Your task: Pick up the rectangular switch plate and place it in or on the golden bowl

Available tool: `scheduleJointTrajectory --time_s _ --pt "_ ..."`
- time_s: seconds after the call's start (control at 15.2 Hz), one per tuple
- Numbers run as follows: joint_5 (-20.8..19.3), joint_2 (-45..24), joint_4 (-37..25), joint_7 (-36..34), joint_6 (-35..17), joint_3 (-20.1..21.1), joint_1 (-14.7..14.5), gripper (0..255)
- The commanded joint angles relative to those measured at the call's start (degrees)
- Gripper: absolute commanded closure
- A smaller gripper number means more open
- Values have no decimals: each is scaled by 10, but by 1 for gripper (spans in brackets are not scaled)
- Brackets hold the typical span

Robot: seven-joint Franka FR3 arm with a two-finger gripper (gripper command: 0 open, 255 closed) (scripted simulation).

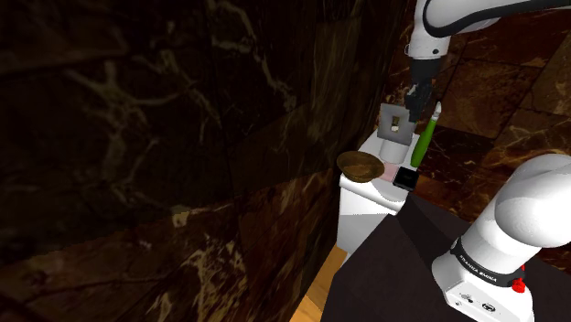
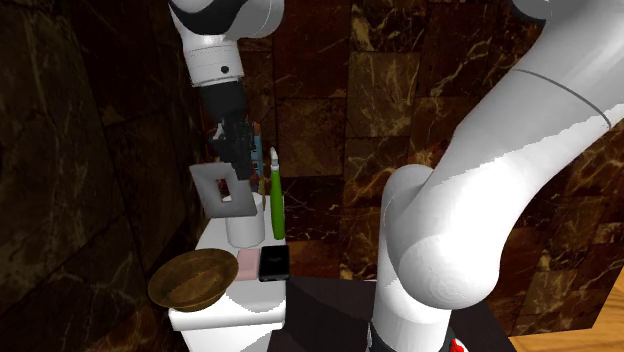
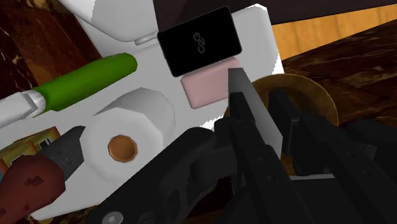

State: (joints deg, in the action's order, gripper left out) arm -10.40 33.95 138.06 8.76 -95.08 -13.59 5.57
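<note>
The switch plate (image 2: 208,190), a grey square with a hole in its middle, hangs in the air with my gripper (image 2: 240,152) shut on its upper edge. It is above the white paper roll (image 2: 240,232). In the shoulder view the plate (image 1: 394,122) hangs just below the gripper (image 1: 416,99). The golden-brown bowl (image 2: 190,278) sits empty on the white fixture, lower and nearer the second exterior view's left. In the wrist view the plate (image 3: 245,86) is edge-on between the black fingers, with the bowl (image 3: 308,95) beyond them.
On the white fixture top (image 1: 366,197) stand a green tube (image 2: 276,200), a black device (image 2: 274,262), a pink bar (image 2: 248,265) and a reddish brush (image 3: 32,184). Dark marble walls close in behind and to the shoulder view's left. The arm's stand (image 1: 393,274) is close by.
</note>
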Motion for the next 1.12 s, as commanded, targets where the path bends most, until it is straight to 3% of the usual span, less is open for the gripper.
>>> scheduleJointTrajectory --time_s 0.0,0.2,1.06 --pt "19 -19 -17 -25 0 19 -14 255" --pt "44 -50 -50 -58 6 46 -34 255" --pt "39 -67 38 -61 -99 38 -32 255"
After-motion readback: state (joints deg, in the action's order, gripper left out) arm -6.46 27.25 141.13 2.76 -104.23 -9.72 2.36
